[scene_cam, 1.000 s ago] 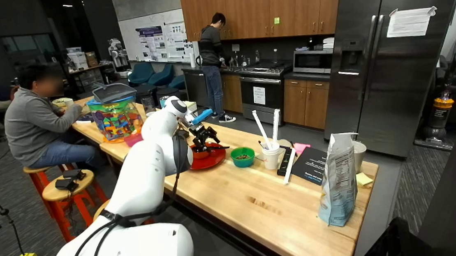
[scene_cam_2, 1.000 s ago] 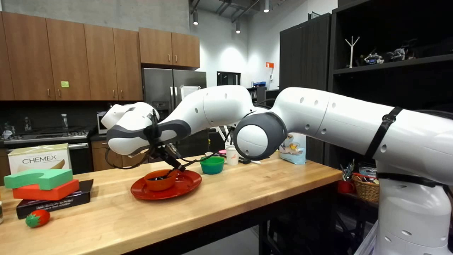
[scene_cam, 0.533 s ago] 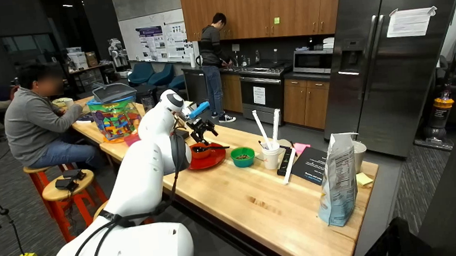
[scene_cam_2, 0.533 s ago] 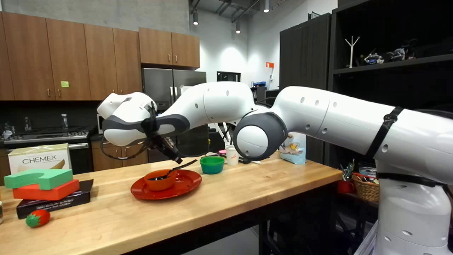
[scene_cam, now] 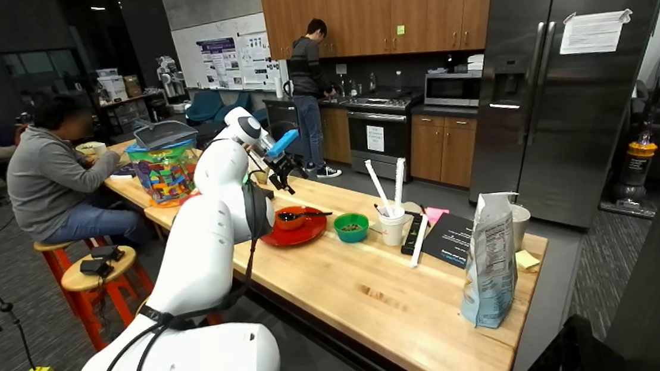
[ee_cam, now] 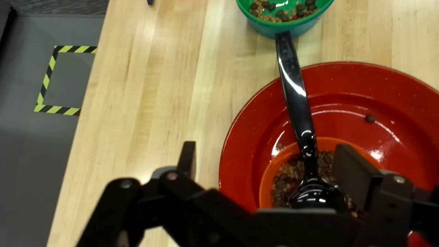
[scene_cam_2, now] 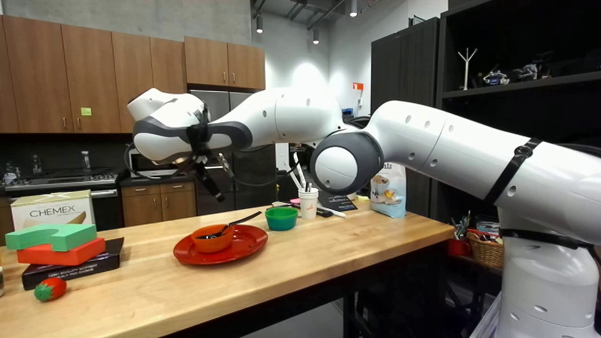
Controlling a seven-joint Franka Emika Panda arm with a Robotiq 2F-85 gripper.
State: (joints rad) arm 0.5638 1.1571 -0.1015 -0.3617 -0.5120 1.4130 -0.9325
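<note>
My gripper (ee_cam: 268, 154) stands wide open with nothing between its fingers, hanging in the air above the table in both exterior views. Below it an orange bowl (scene_cam_2: 212, 243) sits on a red plate (scene_cam_2: 251, 241). Dark beans and paler grains partly fill that bowl in the wrist view. A black spoon (ee_cam: 296, 92) rests in the bowl, its handle leaning out over the rim toward a green bowl (ee_cam: 284, 24) that also holds beans and grains. The gripper's own body hides the near part of the orange bowl. One loose bean (ee_cam: 370, 118) lies on the plate.
White paper cups (scene_cam_2: 308, 204) with long white strips stand past the green bowl, and a snack bag (scene_cam: 488, 261) farther along. Foam blocks (scene_cam_2: 61, 244), a Chemex box (scene_cam_2: 54, 211) and a toy strawberry (scene_cam_2: 50, 288) are on the table. A person (scene_cam: 62, 161) sits at its far end.
My gripper has risen from beside the spoon's handle to well above the bowl, staying open. The spoon, bowl and plate have kept their places.
</note>
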